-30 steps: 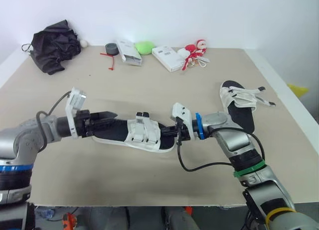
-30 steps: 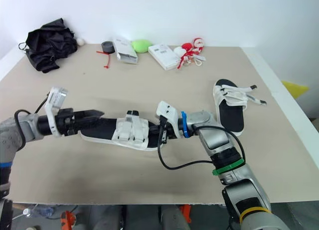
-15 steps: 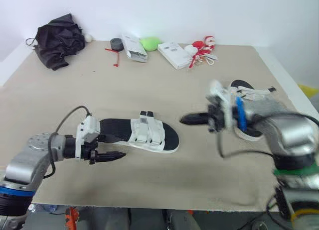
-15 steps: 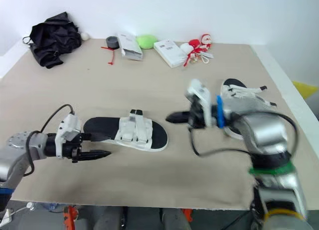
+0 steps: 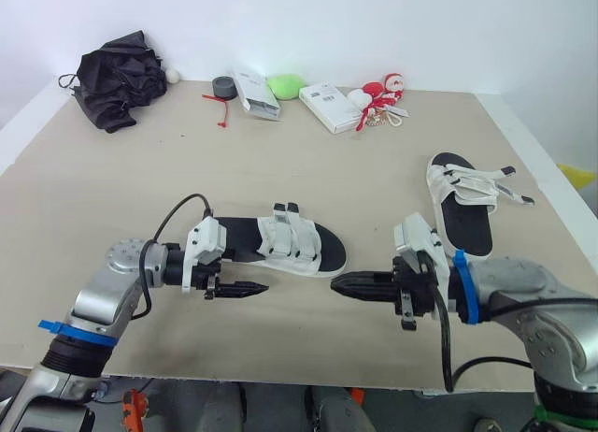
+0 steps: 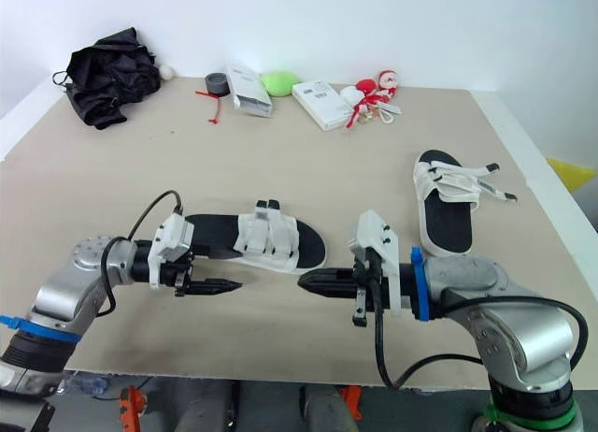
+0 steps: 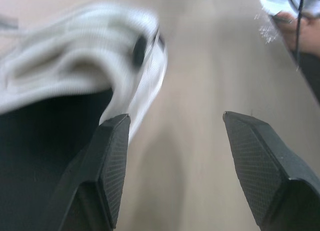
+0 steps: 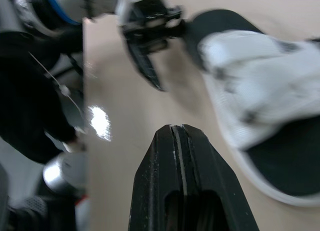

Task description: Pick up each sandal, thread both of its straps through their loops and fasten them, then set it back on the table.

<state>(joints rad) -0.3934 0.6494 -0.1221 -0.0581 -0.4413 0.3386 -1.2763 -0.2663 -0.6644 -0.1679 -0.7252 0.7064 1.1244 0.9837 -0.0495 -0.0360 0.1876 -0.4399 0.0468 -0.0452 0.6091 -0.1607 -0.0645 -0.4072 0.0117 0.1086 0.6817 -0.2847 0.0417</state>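
Both sandals are flat on the counter (image 5: pixel 112 198), neither held.

- Middle sandal (image 5: pixel 285 248): about centre of the counter, a bit toward the near edge. Black footbed up, both white straps lying across it.
- Right sandal (image 5: pixel 462 203): close to the right edge, well apart from the other one. Strap ends stick out loose toward that edge.
- Left end effector (image 5: pixel 245 288): low over the counter, just beside the near side of the middle sandal, pointing toward the right edge. Its wrist view shows the fingers (image 7: pixel 112 161) spread wide with bare counter between them. One fingertip sits at the sandal's sole edge; contact can't be told.
- Right end effector (image 5: pixel 348 284): also low along the near edge, just off the near end of the middle sandal, pointing back at the left one. Its fingers (image 8: pixel 172 161) are pressed together with nothing between them.
- The two tips face each other with a clear gap between them.

Along the far edge, from the far left corner: black fabric bundle (image 5: pixel 114 77), tape roll (image 5: pixel 222 84), white box (image 5: pixel 255 94), green lump (image 5: pixel 285 84), second white box (image 5: pixel 332 107), red-and-white toy (image 5: pixel 383 91).
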